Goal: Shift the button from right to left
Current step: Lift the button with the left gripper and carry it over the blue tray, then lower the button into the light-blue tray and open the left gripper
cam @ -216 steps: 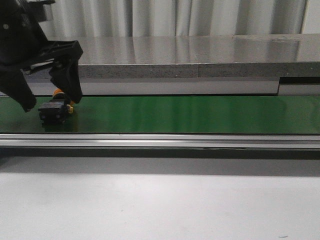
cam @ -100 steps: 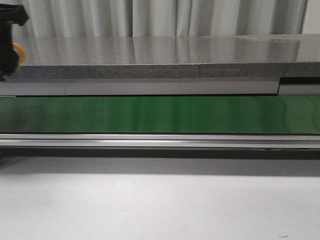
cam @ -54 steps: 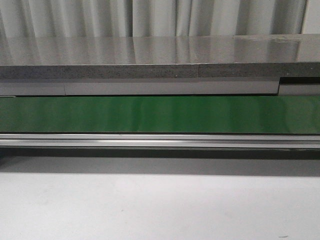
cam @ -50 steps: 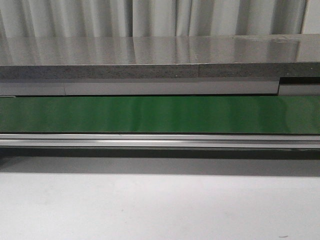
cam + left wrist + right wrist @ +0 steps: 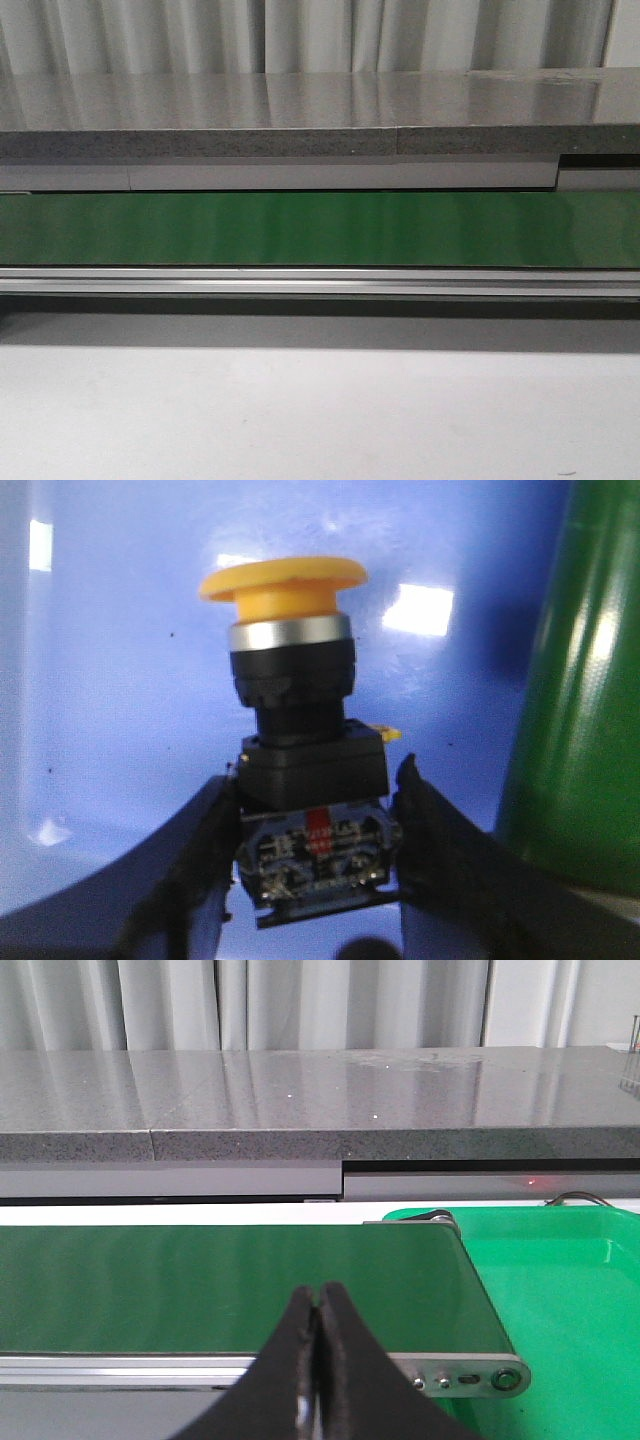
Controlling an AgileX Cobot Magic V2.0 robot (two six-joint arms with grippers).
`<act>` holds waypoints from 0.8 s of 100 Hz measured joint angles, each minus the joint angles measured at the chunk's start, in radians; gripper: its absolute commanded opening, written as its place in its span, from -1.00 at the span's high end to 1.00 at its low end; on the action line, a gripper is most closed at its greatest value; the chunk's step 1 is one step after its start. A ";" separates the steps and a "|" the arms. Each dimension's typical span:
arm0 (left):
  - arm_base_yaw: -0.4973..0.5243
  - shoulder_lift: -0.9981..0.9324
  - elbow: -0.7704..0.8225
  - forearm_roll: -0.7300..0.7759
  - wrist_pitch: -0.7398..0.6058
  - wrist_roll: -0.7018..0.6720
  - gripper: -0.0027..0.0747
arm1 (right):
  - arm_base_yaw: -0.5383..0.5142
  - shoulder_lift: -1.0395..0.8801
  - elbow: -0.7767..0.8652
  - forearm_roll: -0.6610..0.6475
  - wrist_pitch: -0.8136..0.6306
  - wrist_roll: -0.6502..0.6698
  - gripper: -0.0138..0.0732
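The button (image 5: pixel 300 780) was held by the left gripper (image 5: pixel 312 865), whose black fingers (image 5: pixel 195 865) pressed the two sides of its boxy lower body, the part with the small red mark and bare contacts, while the yellow-orange cap stood clear of the fingertips and pointed away from them. Behind it lay a smooth blue surface (image 5: pixel 110 680) with a few bright reflections, and at one edge of that wrist view ran a strip of the green conveyor belt (image 5: pixel 580 700); whether the blue was a bin or a tray could not be told, nor how far the button hung from it. In the front view neither arm and no button showed, only the belt, the metal rail along its near side (image 5: pixel 320 283) and the grey stone ledge (image 5: pixel 300 110) behind it. Farther right, the right gripper (image 5: pixel 318 1360) had its jaws pressed together on nothing, poised near the belt's right end with a green tray (image 5: pixel 560 1290) just beside it. By my reading the carry to the left was the step in hand, nearly done. The next move would call for lowering the button toward the blue surface and parting the fingers only once it sat low enough not to tumble onto its cap.
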 measured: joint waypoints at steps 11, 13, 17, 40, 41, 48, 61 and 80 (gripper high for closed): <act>0.000 0.039 0.000 0.009 -0.027 0.002 0.25 | 0.000 0.000 0.000 0.000 0.000 0.000 0.84; 0.000 0.045 0.000 0.009 -0.030 0.002 0.25 | 0.000 0.000 0.000 0.000 0.000 0.000 0.84; 0.000 0.054 0.000 0.010 -0.039 0.002 0.25 | 0.000 0.000 0.000 0.000 0.000 0.000 0.84; 0.000 0.074 0.000 0.014 -0.051 0.008 -0.06 | 0.000 0.000 0.000 0.000 0.000 0.000 0.84; 0.000 0.074 0.000 0.014 -0.051 0.008 -0.08 | 0.000 0.000 0.000 0.000 0.000 0.000 0.84; 0.000 0.074 0.000 0.018 -0.052 0.008 -0.25 | 0.000 0.000 0.000 0.000 0.000 0.000 0.84; 0.004 0.074 0.000 0.030 -0.052 0.008 -0.32 | 0.000 0.000 0.000 0.000 0.000 0.000 0.84; 0.008 0.072 -0.002 0.044 -0.052 0.008 -0.29 | 0.000 0.000 0.000 0.000 0.000 0.000 0.84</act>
